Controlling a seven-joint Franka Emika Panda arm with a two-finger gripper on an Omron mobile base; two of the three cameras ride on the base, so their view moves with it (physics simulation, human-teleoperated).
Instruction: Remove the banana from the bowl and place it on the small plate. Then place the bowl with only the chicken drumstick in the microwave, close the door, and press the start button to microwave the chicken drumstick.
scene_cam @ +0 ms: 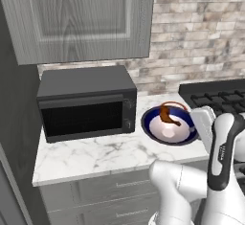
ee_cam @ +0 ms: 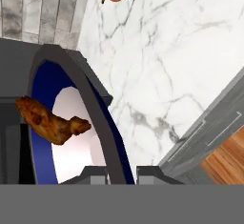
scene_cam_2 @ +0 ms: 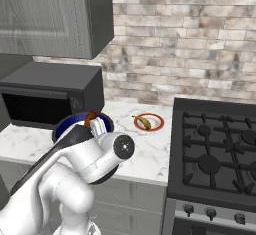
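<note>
My gripper (ee_cam: 121, 173) is shut on the dark blue rim of the bowl (ee_cam: 43, 156), at the side nearest the counter's front edge. The chicken drumstick (ee_cam: 52, 120) lies alone on the bowl's white inside. In the left base view the bowl (scene_cam: 158, 132) with the drumstick (scene_cam: 167, 116) sits right of a black microwave, and my hand (scene_cam: 203, 121) is at its right rim. I cannot tell whether the bowl rests on the counter. The banana (scene_cam_2: 144, 123) lies on the small plate (scene_cam_2: 159, 123), right of the bowl (scene_cam_2: 67, 125). The microwave and its door are in view.
A black microwave with two knobs (scene_cam: 86, 104) stands on the marble counter (scene_cam: 95, 154) left of the bowl. A gas stove (scene_cam_2: 215, 149) adjoins the counter on the right. A grey wall cabinet (scene_cam: 81, 18) hangs above the microwave. Drawers run below the counter edge.
</note>
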